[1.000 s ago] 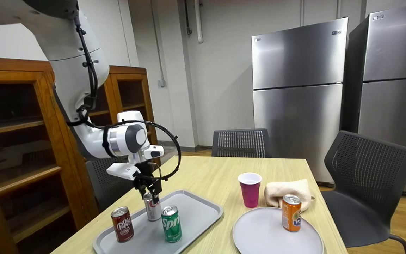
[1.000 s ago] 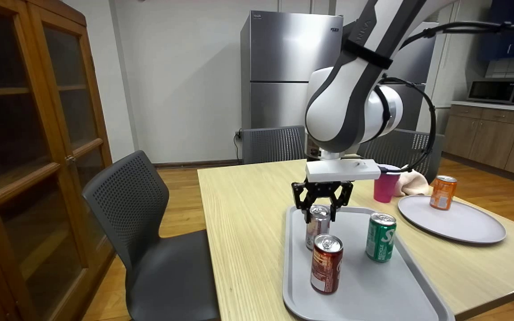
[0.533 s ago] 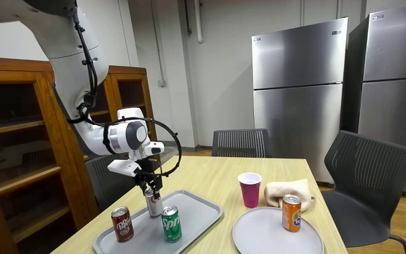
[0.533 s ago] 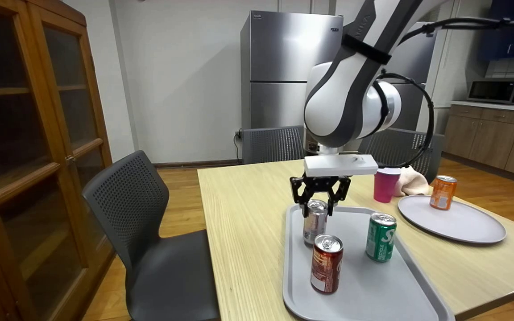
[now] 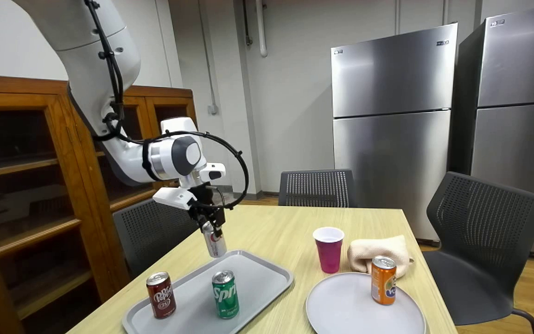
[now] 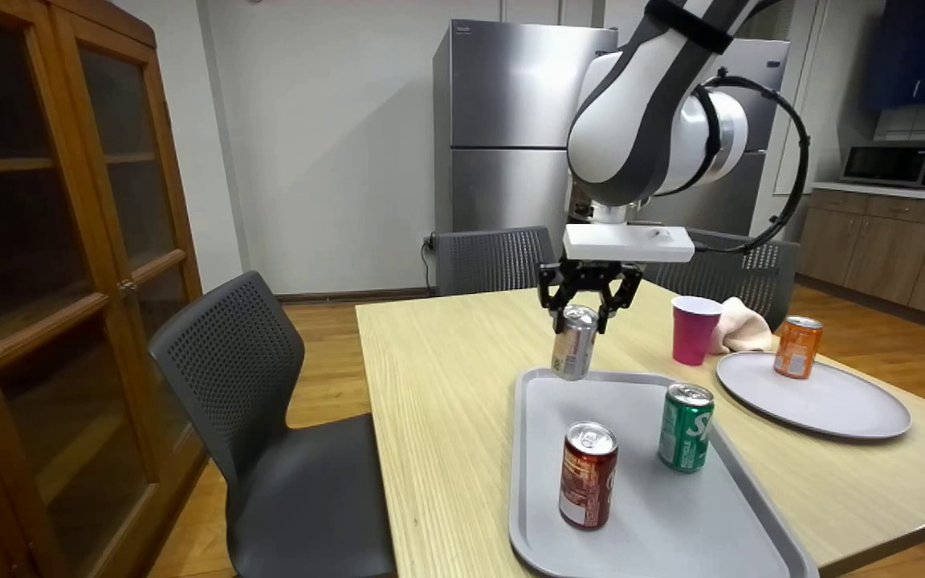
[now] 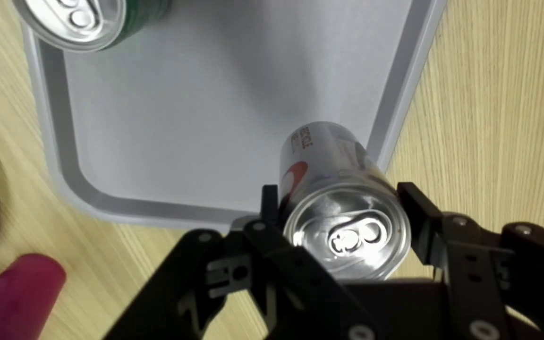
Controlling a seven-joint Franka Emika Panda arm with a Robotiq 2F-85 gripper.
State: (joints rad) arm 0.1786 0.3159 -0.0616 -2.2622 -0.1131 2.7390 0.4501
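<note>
One silver Coke can (image 6: 573, 353), tilted, clamped in the gripper (image 6: 581, 325), aloft near the far-left corner of the tray (image 6: 647, 547) in an exterior view; rightward, Dr Pepper can (image 6: 588, 483), Sprite can (image 6: 685, 432), both upright. Advise firm squeeze, slow travel, base clear of the tray's edge.
</note>
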